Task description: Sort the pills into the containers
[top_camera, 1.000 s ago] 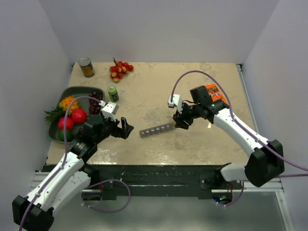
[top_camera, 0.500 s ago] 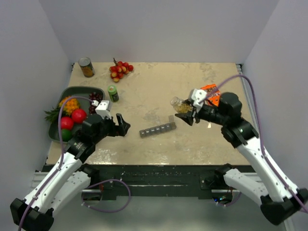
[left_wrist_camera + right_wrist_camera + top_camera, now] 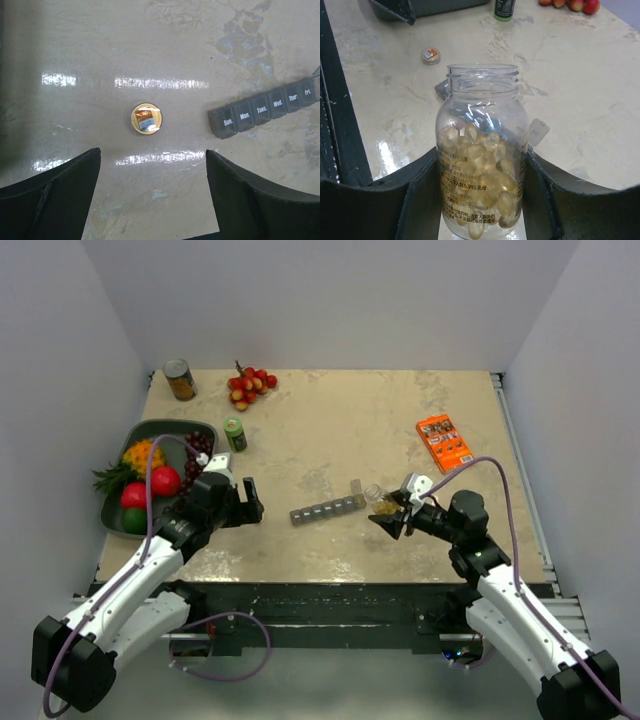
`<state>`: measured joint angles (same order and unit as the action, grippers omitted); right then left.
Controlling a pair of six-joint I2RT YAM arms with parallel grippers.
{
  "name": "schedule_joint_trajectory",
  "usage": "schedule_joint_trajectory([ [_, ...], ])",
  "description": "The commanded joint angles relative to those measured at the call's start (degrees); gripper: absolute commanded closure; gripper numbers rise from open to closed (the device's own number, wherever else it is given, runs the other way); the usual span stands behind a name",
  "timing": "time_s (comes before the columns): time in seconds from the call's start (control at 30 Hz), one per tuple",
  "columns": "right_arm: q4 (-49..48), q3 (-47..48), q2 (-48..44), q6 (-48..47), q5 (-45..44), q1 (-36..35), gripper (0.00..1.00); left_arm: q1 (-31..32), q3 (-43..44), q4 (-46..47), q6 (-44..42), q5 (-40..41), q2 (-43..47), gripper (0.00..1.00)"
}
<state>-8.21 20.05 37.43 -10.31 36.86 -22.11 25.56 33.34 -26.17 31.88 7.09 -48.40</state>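
While the pills (image 3: 479, 172) sit as a yellowish-tan mass in the lower half of the clear bottle (image 3: 482, 115), the right gripper (image 3: 482, 212) has that bottle clamped between its two fingers, neck uncapped. In the top view the bottle is just right of the pill organiser (image 3: 327, 508), near its right end. The organiser is a dark-grey strip lying on the table (image 3: 400, 410). Lid labels read Sun. through Fri., and the end lid (image 3: 356, 487) stands open.

A round gold cap (image 3: 146, 118) lies flat on the table left of the organiser's Sun. end, apart from it. The left gripper (image 3: 151, 154) hangs over this spot with its jaws spread wide and nothing between them, not touching the cap.

Further out:
- a green-capped bottle (image 3: 234, 433) stands upright
- a fruit tray (image 3: 170, 426) is at the left edge
- an orange packet (image 3: 443, 440) is at the right
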Motion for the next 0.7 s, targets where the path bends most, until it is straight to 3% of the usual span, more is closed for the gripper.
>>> schedule_joint_trajectory([
  [0.0,-13.3,-0.7,-1.5,0.7,3.5,1.2,1.0,-0.2,0.7,0.3,3.4,2.2,-2.5,0.11],
  [0.3,-11.4,-1.8,-1.0,-3.9,10.7,3.1,1.0,-0.2,0.0,2.1,3.0,1.3,-5.3,0.12],
  [0.67,-14.3,-2.5,1.2,-5.0,10.0,4.1,1.0,-0.2,0.5,3.9,0.6,-0.1,-10.5,0.13],
])
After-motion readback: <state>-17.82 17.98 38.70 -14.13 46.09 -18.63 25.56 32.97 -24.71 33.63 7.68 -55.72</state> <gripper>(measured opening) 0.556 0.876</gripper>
